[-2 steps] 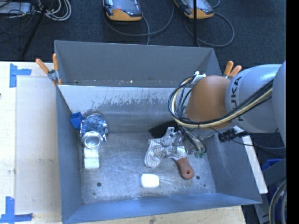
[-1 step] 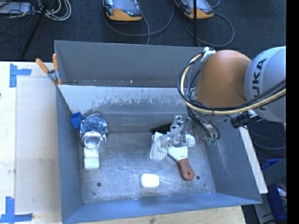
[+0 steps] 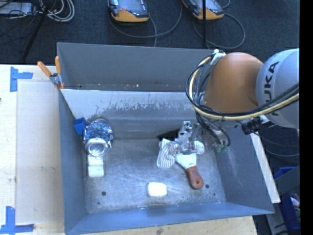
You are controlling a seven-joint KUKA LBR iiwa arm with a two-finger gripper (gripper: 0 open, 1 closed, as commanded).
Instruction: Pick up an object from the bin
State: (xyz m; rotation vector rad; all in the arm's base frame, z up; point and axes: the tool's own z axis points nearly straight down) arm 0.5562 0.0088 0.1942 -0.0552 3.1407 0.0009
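The gripper (image 3: 190,142) is low in the right half of the bin (image 3: 122,77), its metal tip close above the spot where a crumpled white cloth (image 3: 165,155) meets a small tool (image 3: 191,169) with a white head and a reddish-brown handle. Whether it stands apart or together I cannot tell, though the wrist and its cables don't hide the tip. The two things touch or overlap, so the likely step is choosing one and closing on it cleanly. The tool looks the better choice. It seems rigid, and its handle points away toward the front right, so a grip across the narrow neck just behind the white head should hold. The cloth is soft and would probably bunch or slip. It may also drag along if the closing catches its edge, so a lift straight up, well away from the right wall, seems wise. A dark thing (image 3: 168,133) lies just behind the cloth. A white block (image 3: 156,190) sits near the front, well apart. A crushed can (image 3: 98,140) lies far to the left.
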